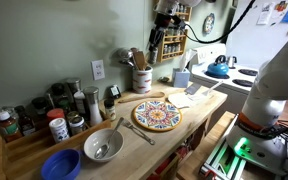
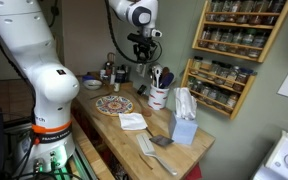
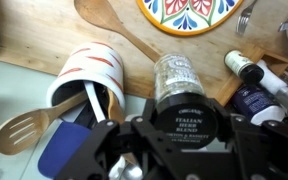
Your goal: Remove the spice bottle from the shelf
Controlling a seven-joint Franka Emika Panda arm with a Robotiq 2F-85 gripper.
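Observation:
My gripper (image 3: 182, 138) is shut on a clear spice bottle (image 3: 174, 72) with a black lid that reads "Italian Herb Blend". In both exterior views the gripper (image 1: 165, 20) (image 2: 144, 55) hangs high above the counter, close to the wall. The shelf (image 2: 220, 86) is a light-brown wooden rack on the wall lined with small dark jars, with a second rack (image 2: 240, 27) above it. It also shows in an exterior view (image 1: 177, 42) just beside the gripper. Below the held bottle stand a white utensil crock (image 3: 84, 75) and a wooden spoon (image 3: 114, 30).
A colourful plate (image 1: 156, 115) lies on a wooden board. The utensil crock (image 2: 159, 97) stands near the wall. A low stepped stand with mixed jars (image 1: 34, 118), a blue bowl (image 1: 61, 163), a white bowl (image 1: 102, 146) and a tissue box (image 2: 184, 125) share the counter.

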